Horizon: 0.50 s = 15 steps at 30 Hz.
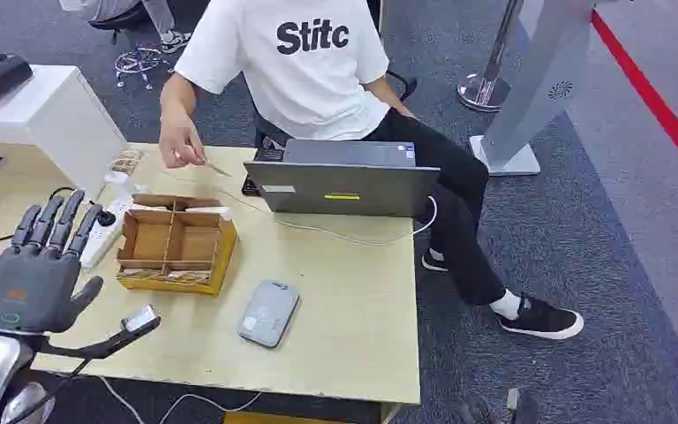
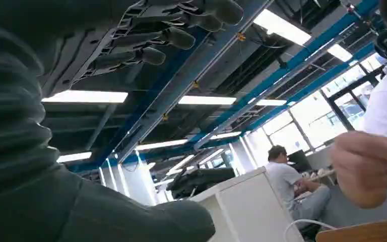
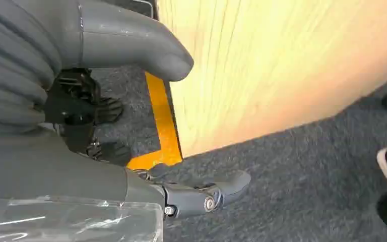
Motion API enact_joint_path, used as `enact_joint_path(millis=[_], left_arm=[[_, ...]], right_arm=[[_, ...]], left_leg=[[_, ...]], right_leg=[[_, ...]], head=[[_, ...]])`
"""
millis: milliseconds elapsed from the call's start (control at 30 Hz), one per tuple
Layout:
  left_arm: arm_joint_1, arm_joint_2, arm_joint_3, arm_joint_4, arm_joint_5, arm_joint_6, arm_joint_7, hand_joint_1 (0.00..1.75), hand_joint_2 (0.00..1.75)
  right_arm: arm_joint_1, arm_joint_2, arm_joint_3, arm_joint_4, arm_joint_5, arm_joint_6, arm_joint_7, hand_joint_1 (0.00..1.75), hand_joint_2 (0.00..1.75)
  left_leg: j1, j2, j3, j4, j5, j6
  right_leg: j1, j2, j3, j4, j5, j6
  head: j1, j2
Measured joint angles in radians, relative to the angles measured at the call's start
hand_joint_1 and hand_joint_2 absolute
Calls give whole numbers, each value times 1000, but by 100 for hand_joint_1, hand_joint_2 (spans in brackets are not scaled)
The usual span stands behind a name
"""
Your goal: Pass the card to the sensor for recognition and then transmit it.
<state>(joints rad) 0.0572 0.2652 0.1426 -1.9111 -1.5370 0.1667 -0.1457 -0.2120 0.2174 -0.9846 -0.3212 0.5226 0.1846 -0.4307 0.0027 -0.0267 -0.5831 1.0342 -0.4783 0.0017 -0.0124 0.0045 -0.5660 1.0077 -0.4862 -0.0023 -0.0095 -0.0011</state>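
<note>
A person in a white T-shirt sits behind the table and pinches a thin card (image 1: 217, 168) over the far edge; the same person's hand (image 2: 367, 169) is in the left wrist view. The grey rounded sensor pad (image 1: 267, 313) lies flat near the table's front, right of the box. My left hand (image 1: 40, 265) is raised above the table's left front corner with its fingers (image 2: 169, 36) spread upward and nothing in them, well short of the card. My right hand (image 3: 106, 101) hangs beside the table's edge above the floor, thumb and fingers apart, holding nothing.
An open cardboard box (image 1: 175, 244) with compartments stands between my left hand and the sensor. A grey laptop (image 1: 344, 181) stands at the far edge, its cable trailing across the table (image 1: 353, 300). A white power strip (image 1: 106, 228) lies left of the box. A white cabinet (image 1: 48, 110) stands at far left.
</note>
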Motion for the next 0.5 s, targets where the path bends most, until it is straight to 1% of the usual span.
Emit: enact_joint_path(millis=[100, 200, 333, 500], left_arm=[[-27, 49, -37, 37, -12, -8, 26, 0, 175], [-39, 81, -64, 58, -19, -15, 42, 0, 175], [-50, 100, -89, 72, -21, -20, 51, 0, 175], [-68, 104, -111, 93, -29, -16, 62, 0, 175]], right_arm=[[-1, 0, 19, 6, 1, 1, 0, 0, 175], [-1, 0, 29, 11, 0, 3, 0, 0, 175], [-2, 0, 42, 15, -2, 4, 0, 0, 175], [-2, 0, 51, 19, -3, 4, 2, 0, 175]], left_leg=[[0, 0, 0, 0, 0, 0], [0, 1, -2, 0, 0, 0], [-1, 1, -3, 0, -1, 1], [-1, 1, -3, 0, -1, 1]], right_leg=[[0, 1, -1, 0, 0, 0], [0, 1, -2, 0, 0, 0], [0, 1, -3, -1, 0, 0], [0, 1, -3, -1, 0, 0]], head=[[0, 0], [0, 0], [0, 0], [0, 0]])
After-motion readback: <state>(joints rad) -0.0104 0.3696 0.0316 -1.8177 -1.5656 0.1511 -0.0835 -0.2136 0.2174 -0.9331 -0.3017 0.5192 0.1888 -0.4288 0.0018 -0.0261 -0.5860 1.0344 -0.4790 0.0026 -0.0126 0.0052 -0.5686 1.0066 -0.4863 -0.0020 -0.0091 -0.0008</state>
